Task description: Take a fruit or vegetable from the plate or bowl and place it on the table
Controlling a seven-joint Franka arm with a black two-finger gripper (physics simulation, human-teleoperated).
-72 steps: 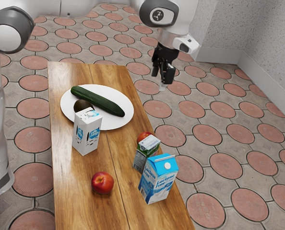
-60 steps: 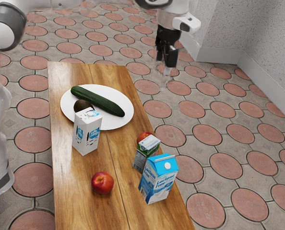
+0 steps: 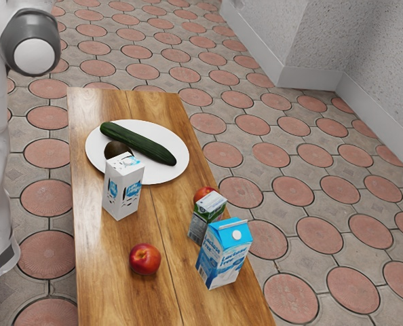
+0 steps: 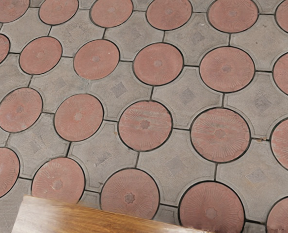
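On the white plate (image 3: 167, 174) at the table's far end lie a long green cucumber (image 3: 139, 143) and a dark, roundish avocado (image 3: 118, 150), the avocado partly hidden behind a white carton. A red fruit (image 3: 145, 259) rests on the bare wood nearer the camera. Another red fruit (image 3: 203, 194) is partly covered by a small carton near the table's edge at the exterior view's right. In the wrist view, my hand looks over the tiled floor, with a table edge (image 4: 86, 216) low in the picture.
The white carton (image 3: 123, 187) stands beside the plate. A small green carton (image 3: 207, 216) and a blue and white milk carton (image 3: 223, 254) stand near the long edge of the wooden table (image 3: 100, 272). A wall rises beyond the floor at the exterior view's right.
My hand has risen out of the exterior view's top, and the arm's upper part has shifted. The plate, cucumber, avocado, red fruits and cartons have stayed where they were.
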